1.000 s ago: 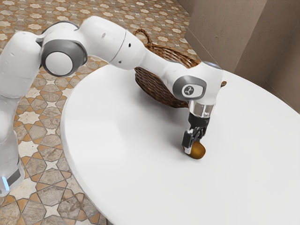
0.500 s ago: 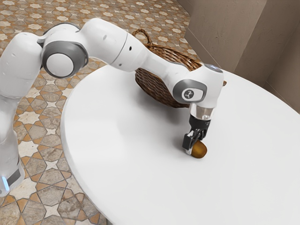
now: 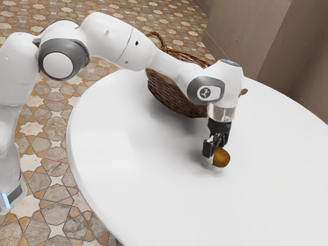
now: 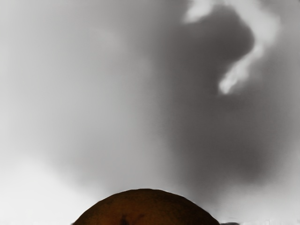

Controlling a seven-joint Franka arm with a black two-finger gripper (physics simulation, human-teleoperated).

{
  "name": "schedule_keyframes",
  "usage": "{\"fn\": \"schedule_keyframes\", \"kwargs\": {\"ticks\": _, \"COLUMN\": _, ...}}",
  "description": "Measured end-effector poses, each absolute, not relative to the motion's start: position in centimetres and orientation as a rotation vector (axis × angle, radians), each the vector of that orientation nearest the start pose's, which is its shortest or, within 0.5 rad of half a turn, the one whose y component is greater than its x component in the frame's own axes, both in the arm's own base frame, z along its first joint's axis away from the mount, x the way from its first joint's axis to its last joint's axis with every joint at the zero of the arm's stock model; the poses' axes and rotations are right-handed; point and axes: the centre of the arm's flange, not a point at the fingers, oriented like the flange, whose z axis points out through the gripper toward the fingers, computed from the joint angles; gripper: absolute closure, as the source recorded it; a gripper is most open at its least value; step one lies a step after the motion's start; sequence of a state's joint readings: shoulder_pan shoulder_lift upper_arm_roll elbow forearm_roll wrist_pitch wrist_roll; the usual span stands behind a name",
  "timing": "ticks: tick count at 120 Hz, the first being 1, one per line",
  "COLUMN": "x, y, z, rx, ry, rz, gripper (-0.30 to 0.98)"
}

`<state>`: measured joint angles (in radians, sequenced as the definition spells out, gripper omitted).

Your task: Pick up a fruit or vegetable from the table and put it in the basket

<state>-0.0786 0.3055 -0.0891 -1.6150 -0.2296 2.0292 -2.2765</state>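
White table point(image 3: 128, 169), patterned floor point(image 3: 46, 179) beyond edge. Brown basket point(image 3: 171, 96) sits on table, partly behind arm point(image 3: 171, 68). Black gripper point(image 3: 216, 156) has fingers squeezed on round orange-brown fruit point(image 3: 222, 158), just above table, apart from basket.

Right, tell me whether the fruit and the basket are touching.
Apart: the exterior view shows bare white tabletop between the fruit and the basket.

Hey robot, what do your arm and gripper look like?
My arm is white and smooth, with rounded parts and grey joint covers. It has a white disc, a small dark logo and, low down, a blue light. My gripper is mostly black, with two fingers.
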Motion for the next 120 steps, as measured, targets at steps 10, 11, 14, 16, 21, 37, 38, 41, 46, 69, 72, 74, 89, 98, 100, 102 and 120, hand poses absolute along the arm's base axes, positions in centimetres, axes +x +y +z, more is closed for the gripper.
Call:
{"fn": "schedule_keyframes", "kwargs": {"ticks": 10, "x": 61.9, "y": -10.1, "z": 50.0, "rx": 1.318, "ry": 2.615, "rz": -0.201, "gripper": 0.38}}
{"fn": "schedule_keyframes", "kwargs": {"ticks": 11, "x": 61.5, "y": -9.9, "z": 50.5, "rx": 1.317, "ry": 2.613, "rz": -0.189, "gripper": 0.39}}
{"fn": "schedule_keyframes", "kwargs": {"ticks": 14, "x": 60.4, "y": -9.1, "z": 52.0, "rx": 1.312, "ry": 2.604, "rz": -0.153, "gripper": 0.41}}
{"fn": "schedule_keyframes", "kwargs": {"ticks": 16, "x": 59.9, "y": -8.5, "z": 53.0, "rx": 1.306, "ry": 2.598, "rz": -0.128, "gripper": 0.41}}
{"fn": "schedule_keyframes", "kwargs": {"ticks": 21, "x": 58.9, "y": -6.7, "z": 55.0, "rx": 1.286, "ry": 2.585, "rz": -0.074, "gripper": 0.42}}
{"fn": "schedule_keyframes", "kwargs": {"ticks": 37, "x": 59.7, "y": -0.3, "z": 60.8, "rx": 1.214, "ry": 2.537, "rz": 0.051, "gripper": 0.37}}
{"fn": "schedule_keyframes", "kwargs": {"ticks": 38, "x": 59.7, "y": 0.2, "z": 61.1, "rx": 1.210, "ry": 2.536, "rz": 0.057, "gripper": 0.37}}
{"fn": "schedule_keyframes", "kwargs": {"ticks": 41, "x": 59.8, "y": 1.6, "z": 61.8, "rx": 1.199, "ry": 2.535, "rz": 0.073, "gripper": 0.36}}
{"fn": "schedule_keyframes", "kwargs": {"ticks": 46, "x": 59.7, "y": 4.1, "z": 62.3, "rx": 1.177, "ry": 2.544, "rz": 0.084, "gripper": 0.36}}
{"fn": "schedule_keyframes", "kwargs": {"ticks": 69, "x": 57.4, "y": 19.5, "z": 61.4, "rx": 1.006, "ry": 2.652, "rz": 0.097, "gripper": 0.39}}
{"fn": "schedule_keyframes", "kwargs": {"ticks": 72, "x": 57.2, "y": 21.7, "z": 61.4, "rx": 0.983, "ry": 2.662, "rz": 0.108, "gripper": 0.39}}
{"fn": "schedule_keyframes", "kwargs": {"ticks": 74, "x": 57.1, "y": 22.9, "z": 61.4, "rx": 0.973, "ry": 2.668, "rz": 0.115, "gripper": 0.39}}
{"fn": "schedule_keyframes", "kwargs": {"ticks": 89, "x": 59.6, "y": 23.5, "z": 61.1, "rx": 1.083, "ry": 2.633, "rz": 0.133, "gripper": 0.41}}
{"fn": "schedule_keyframes", "kwargs": {"ticks": 98, "x": 60.9, "y": 22.6, "z": 60.7, "rx": 1.161, "ry": 2.607, "rz": 0.130, "gripper": 0.42}}
{"fn": "schedule_keyframes", "kwargs": {"ticks": 100, "x": 61.0, "y": 22.6, "z": 60.7, "rx": 1.173, "ry": 2.603, "rz": 0.130, "gripper": 0.42}}
{"fn": "schedule_keyframes", "kwargs": {"ticks": 102, "x": 61.2, "y": 22.7, "z": 60.6, "rx": 1.183, "ry": 2.600, "rz": 0.130, "gripper": 0.42}}
{"fn": "schedule_keyframes", "kwargs": {"ticks": 120, "x": 61.4, "y": 23.6, "z": 60.1, "rx": 1.255, "ry": 2.569, "rz": 0.128, "gripper": 0.21}}
